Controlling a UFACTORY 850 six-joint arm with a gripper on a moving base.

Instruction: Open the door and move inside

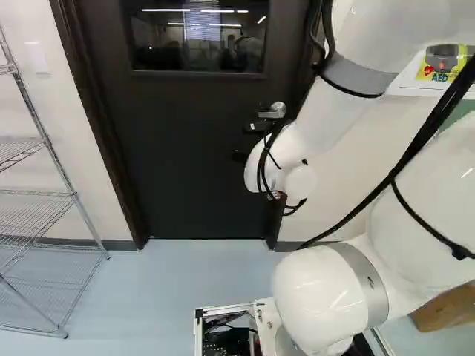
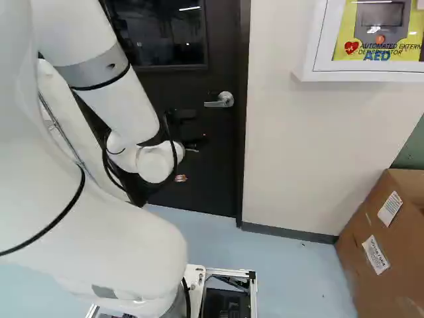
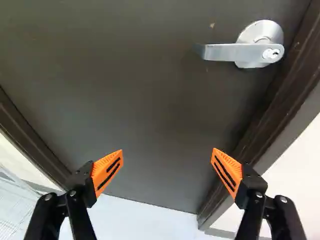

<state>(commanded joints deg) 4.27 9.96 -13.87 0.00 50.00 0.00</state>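
Base views behind arm (image 1: 330, 111), facing door (image 1: 185, 156), sharing handle (image 2: 215, 104); wrist view nearer, probably angled down.

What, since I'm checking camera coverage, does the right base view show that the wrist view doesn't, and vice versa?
Only the right base view: the white wall cabinet, cardboard box, window and white arm.

Only the wrist view: the open gripper's orange pads, and the keyhole of the lever handle.

Both: the dark door, that same handle and the pale floor.
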